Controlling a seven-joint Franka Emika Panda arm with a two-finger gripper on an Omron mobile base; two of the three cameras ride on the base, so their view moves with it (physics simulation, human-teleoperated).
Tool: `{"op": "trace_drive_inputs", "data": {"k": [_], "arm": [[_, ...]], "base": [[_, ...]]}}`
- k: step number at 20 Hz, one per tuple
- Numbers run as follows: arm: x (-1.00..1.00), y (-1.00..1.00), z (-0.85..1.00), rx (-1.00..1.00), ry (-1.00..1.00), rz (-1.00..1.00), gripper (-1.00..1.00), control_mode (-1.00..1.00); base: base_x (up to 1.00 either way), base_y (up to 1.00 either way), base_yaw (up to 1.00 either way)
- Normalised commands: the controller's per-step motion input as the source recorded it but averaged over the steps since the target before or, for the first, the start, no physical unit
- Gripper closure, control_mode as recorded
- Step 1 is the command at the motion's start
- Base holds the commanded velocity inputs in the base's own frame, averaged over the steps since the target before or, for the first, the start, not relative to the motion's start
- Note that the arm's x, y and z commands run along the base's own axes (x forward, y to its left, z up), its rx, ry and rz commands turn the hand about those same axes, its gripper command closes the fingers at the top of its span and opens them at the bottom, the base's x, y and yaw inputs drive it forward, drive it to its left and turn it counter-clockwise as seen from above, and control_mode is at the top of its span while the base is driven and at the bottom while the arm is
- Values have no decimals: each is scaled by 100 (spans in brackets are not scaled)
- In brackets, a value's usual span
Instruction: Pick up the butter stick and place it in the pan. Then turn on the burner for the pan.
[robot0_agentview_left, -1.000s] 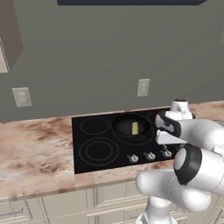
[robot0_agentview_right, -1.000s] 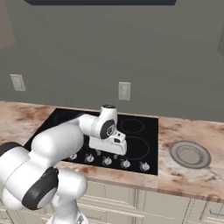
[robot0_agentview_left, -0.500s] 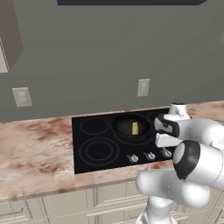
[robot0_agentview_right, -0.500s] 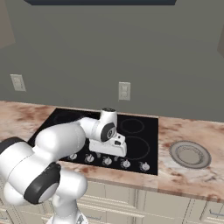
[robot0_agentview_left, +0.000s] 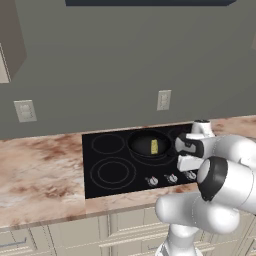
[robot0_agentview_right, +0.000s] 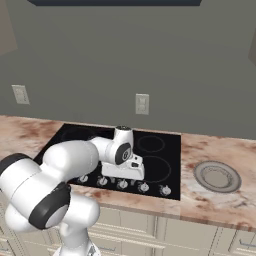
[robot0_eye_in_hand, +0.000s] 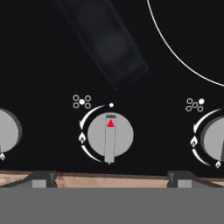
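Cooktop below, hand open over knob.

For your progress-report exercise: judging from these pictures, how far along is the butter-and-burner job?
Done: the butter already lies in the pan on the cooktop.
In hand: the open claw hovers over a knob at the cooktop's front edge, its fingertips on either side and not touching it.
Left: turning a knob; this one's red marker points at the small dot, so it looks unturned.

above knob: we see bare black glass cooktop around the round grey knob
flanks: neighbouring grey knobs stand apart, gaps between
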Motion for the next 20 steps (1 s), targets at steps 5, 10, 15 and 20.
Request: {"op": "trace_drive_inputs", "data": {"k": [5,10,15,20], "arm": [[2,2,-12,0,0,6,-100,-100],[4,5,-10,0,0,5,-100,-100],[5,5,-8,0,0,3,-100,-100],[0,0,-8,0,0,4,-100,-100]], "base": [[0,0,0],[0,0,0],[0,0,0],[0,0,0]]}}
